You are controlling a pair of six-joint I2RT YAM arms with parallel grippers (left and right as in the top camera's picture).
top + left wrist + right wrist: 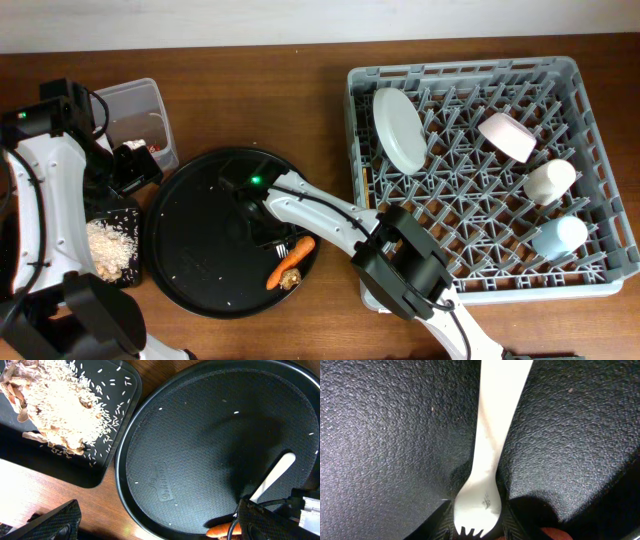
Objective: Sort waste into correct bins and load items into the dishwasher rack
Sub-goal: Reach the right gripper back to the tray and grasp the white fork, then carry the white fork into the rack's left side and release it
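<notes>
My right gripper (477, 527) is part open around the tine end of the white plastic fork (492, 435), low over the large round black tray (200, 250); in the overhead view the right gripper (276, 240) is beside the orange carrot (292, 260) and a small brown bit (291, 281). My left gripper (160, 527) is open and empty above the tray's near rim; it also shows in the overhead view (133, 167). The fork handle (272, 477) and carrot (222, 531) show in the left wrist view. The flat black tray (128, 275) holds white rice grains and some brown peelings. The clear tub (140, 105) holds a red-and-white wrapper (155, 146).
The grey dishwasher rack (590, 275) at the right holds a white plate (400, 128), a small white bowl (507, 135), a white cup (550, 181) and a light blue cup (558, 237). Loose grains lie on the round tray (200, 435).
</notes>
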